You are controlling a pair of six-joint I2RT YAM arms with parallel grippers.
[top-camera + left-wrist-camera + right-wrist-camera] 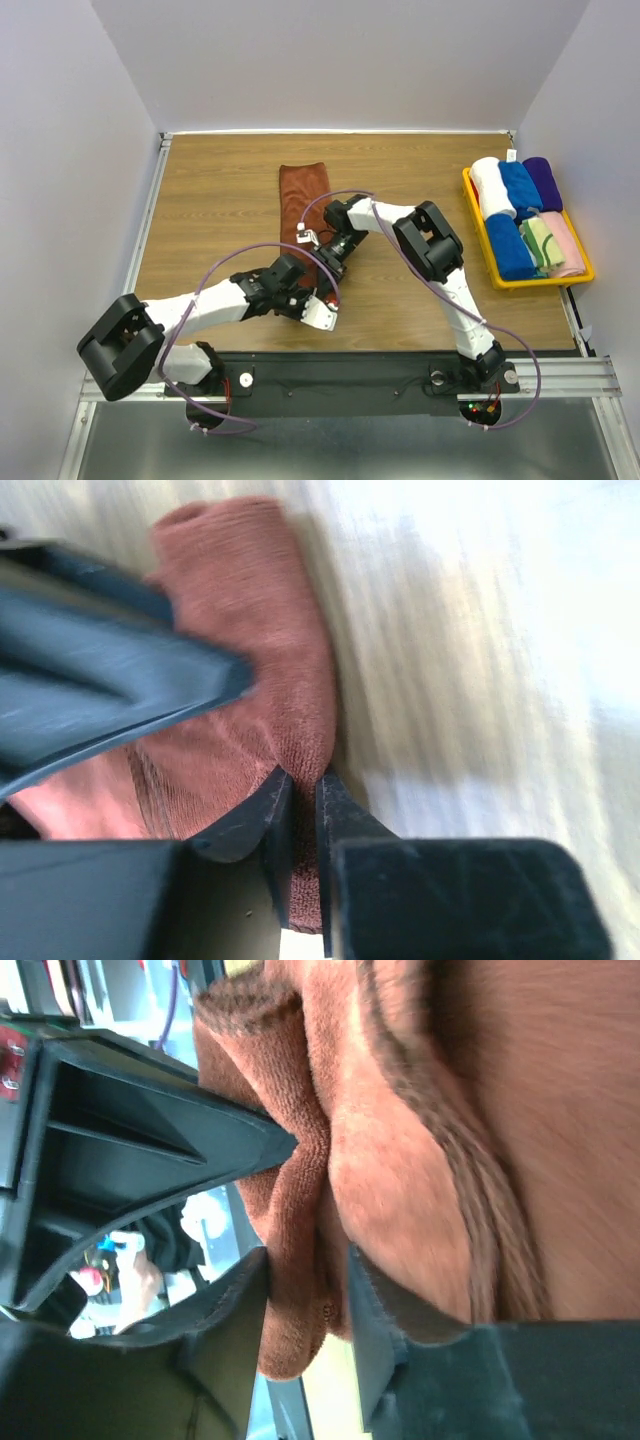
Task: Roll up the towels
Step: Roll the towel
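Rust-brown towel (303, 192), nubby terry strip, lies flat on wood-grain table (215, 200), running twd 12 o'clock from the grippers; near end bunched into soft roll. L gripper (300, 805) pinches thin fold tight. R gripper (308, 1260) straddles plump rolled edge, can't tell if squeezing.

Left gripper (300, 798) jaws pinched, right gripper (308, 1285) jaws parted

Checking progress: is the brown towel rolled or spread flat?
Partly rolled: the brown towel is bunched up at the left claw and right claw; its far half lies flat.
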